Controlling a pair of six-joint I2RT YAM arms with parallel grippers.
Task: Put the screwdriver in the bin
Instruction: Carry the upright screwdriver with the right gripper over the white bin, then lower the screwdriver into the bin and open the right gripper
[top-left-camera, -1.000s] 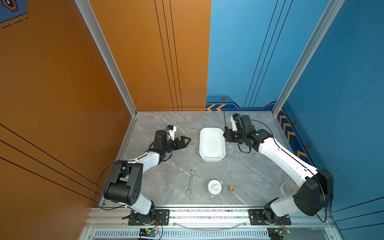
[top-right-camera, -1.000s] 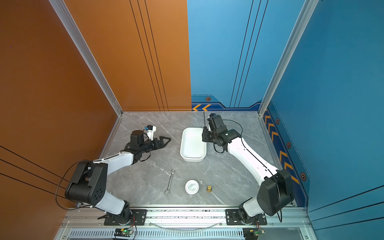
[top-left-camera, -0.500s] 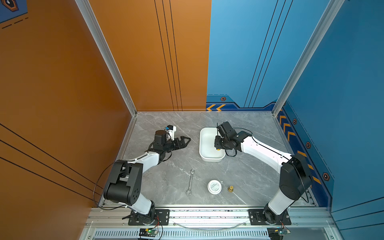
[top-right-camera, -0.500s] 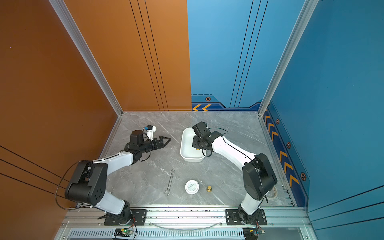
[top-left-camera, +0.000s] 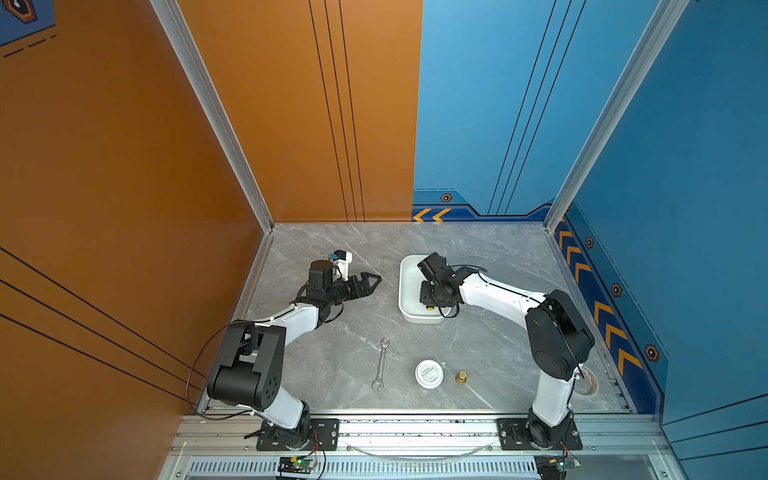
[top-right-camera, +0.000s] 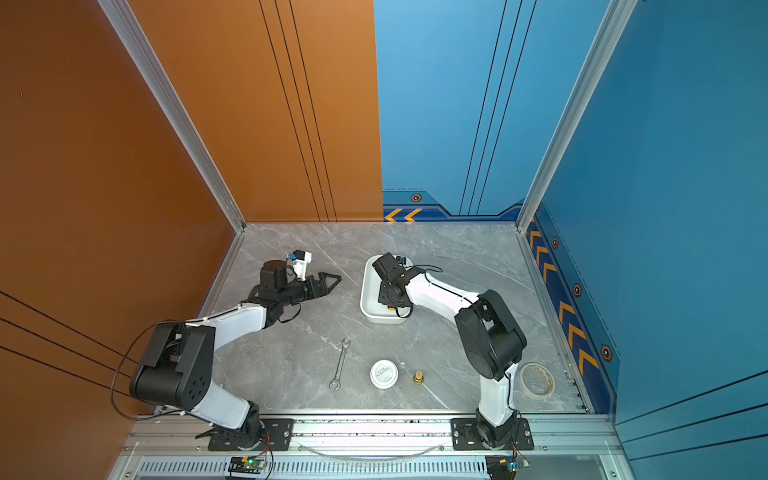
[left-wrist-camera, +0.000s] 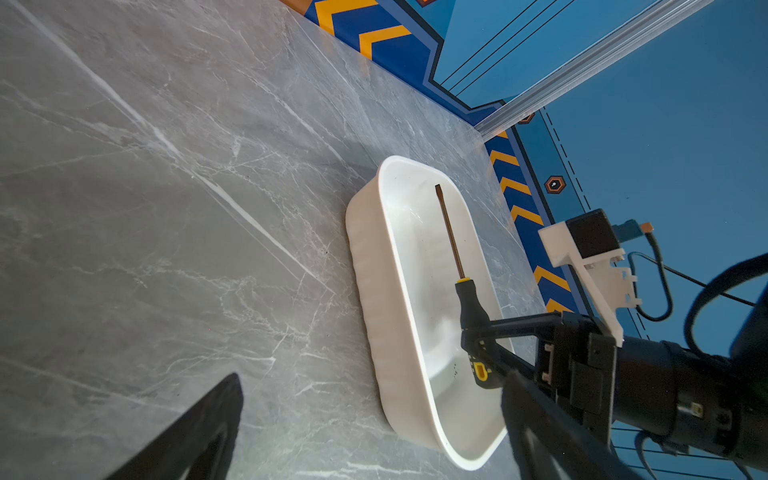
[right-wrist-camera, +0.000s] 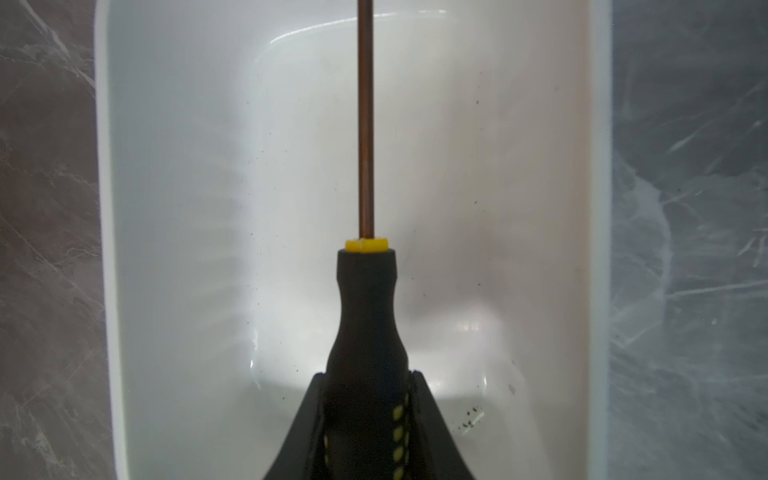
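Swung in over the last second from beside the bin (left-wrist-camera: 365, 291) to above it, carrying the screwdriver (left-wrist-camera: 466, 301) clamped by its handle in the right pincer (left-wrist-camera: 471, 338). Now held lengthwise between the walls; cannot tell if touching the floor. Probably only release left. Nearest on the bench (top-left-camera: 332, 370): jar (top-left-camera: 429, 374), brass fitting (top-left-camera: 461, 377), wrench (top-left-camera: 381, 365), well clear. Farther back, left pincer (top-left-camera: 374, 284) apart, empty, unmoved, blocking nothing

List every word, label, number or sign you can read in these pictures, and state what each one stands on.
No word or number is legible.
Label on the white jar lid: print too small to read.
Yellow marks on the screwdriver handle: not readable as letters.
Yellow chevrons on the blue wall trim: signs, no text.
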